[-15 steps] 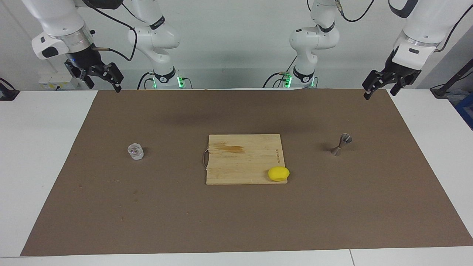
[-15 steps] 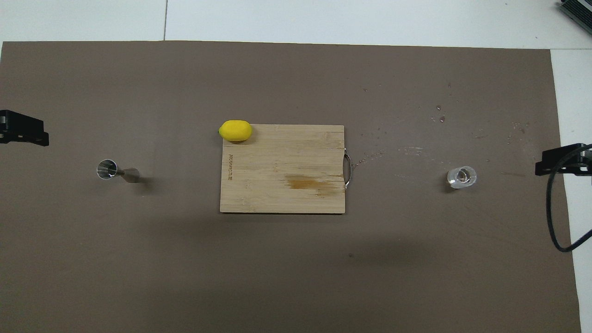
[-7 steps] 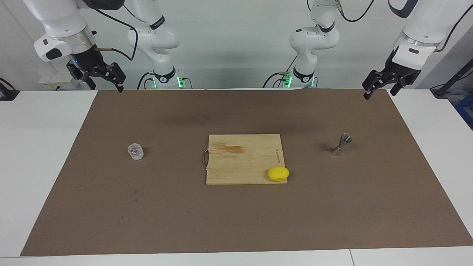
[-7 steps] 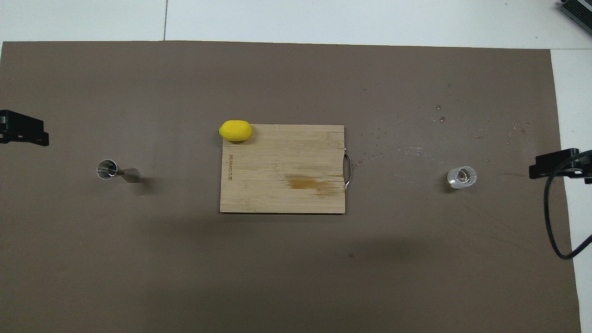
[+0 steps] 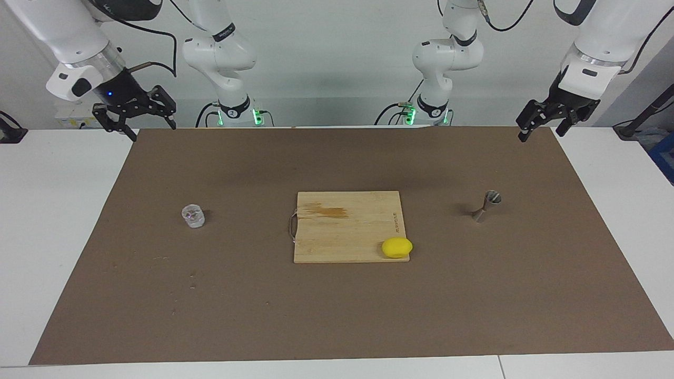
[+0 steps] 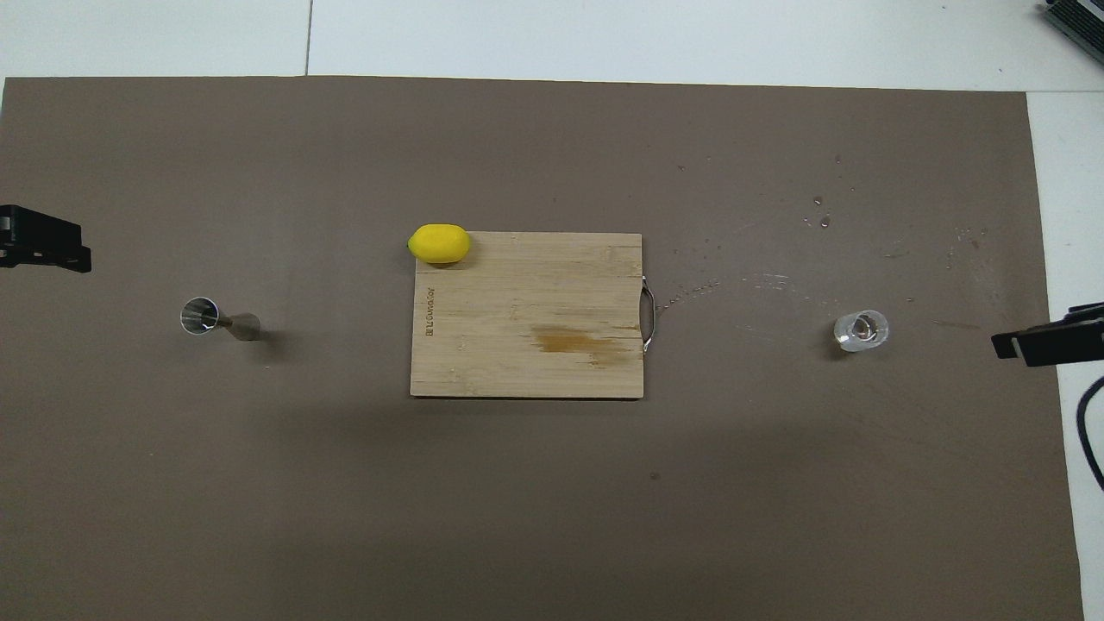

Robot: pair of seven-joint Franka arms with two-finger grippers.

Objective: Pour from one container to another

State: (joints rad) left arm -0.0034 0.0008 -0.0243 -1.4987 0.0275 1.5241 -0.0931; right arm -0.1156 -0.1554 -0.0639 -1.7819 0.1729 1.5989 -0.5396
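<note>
Since a second ago only the right claw [image 5: 142, 120] has moved, sinking slightly and turning, so that it now hangs over the edge of the brown mat [image 5: 337, 316] where mat meets white surface; its jaws stand wide apart and hold nothing. Reading the facing view from its left edge onward, the glass cup [image 5: 193, 216] comes next, upright on the mat toward the right arm's end, well apart from that claw and untouched. At the middle of the mat lies the wooden cutting board [image 5: 342, 231], its metal handle on the side toward the cup and a darker stain on the part nearer the robots. A yellow lemon [image 5: 397, 247] rests on the board's corner farthest from the robots, on the side toward the left arm. Past the board, toward the left arm's end, the metal jigger [image 5: 487, 205] stands upright on the mat, alone. Last, the left claw [image 5: 542, 125] waits in the air over the mat's corner at its own end, jaws spread and empty, exactly as before.
</note>
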